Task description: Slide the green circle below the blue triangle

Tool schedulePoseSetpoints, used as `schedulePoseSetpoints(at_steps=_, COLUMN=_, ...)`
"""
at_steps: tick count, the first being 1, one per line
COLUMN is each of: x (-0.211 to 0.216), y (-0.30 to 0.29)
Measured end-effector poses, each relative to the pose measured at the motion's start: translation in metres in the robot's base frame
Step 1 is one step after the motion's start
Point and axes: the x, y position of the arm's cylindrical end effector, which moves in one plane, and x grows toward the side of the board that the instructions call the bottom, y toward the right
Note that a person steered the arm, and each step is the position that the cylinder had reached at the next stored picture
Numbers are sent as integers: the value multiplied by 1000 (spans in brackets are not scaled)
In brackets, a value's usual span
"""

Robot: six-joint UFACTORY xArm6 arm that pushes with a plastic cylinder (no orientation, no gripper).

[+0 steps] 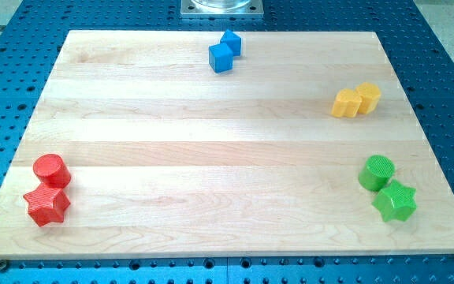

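Observation:
The green circle (377,173) is a round green block near the board's right edge, low in the view. A green star (395,202) touches it just below and to the right. Two blue blocks sit together at the top centre: a blue cube (221,57) and, behind it, a second blue block (231,42) whose shape I cannot make out clearly. My tip does not show in the view.
Two yellow blocks (345,103) (368,97) sit together at the upper right. A red circle (51,170) and a red star (46,205) sit at the lower left. The wooden board (211,158) lies on a blue perforated table. A metal base (221,7) is at the top centre.

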Motion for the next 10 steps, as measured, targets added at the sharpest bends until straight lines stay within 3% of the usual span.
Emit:
schedulePoseSetpoints(at_steps=1, x=15, y=-23)
schedulePoseSetpoints(at_steps=5, x=0, y=-88)
schedulePoseSetpoints(at_steps=10, x=-77, y=-143)
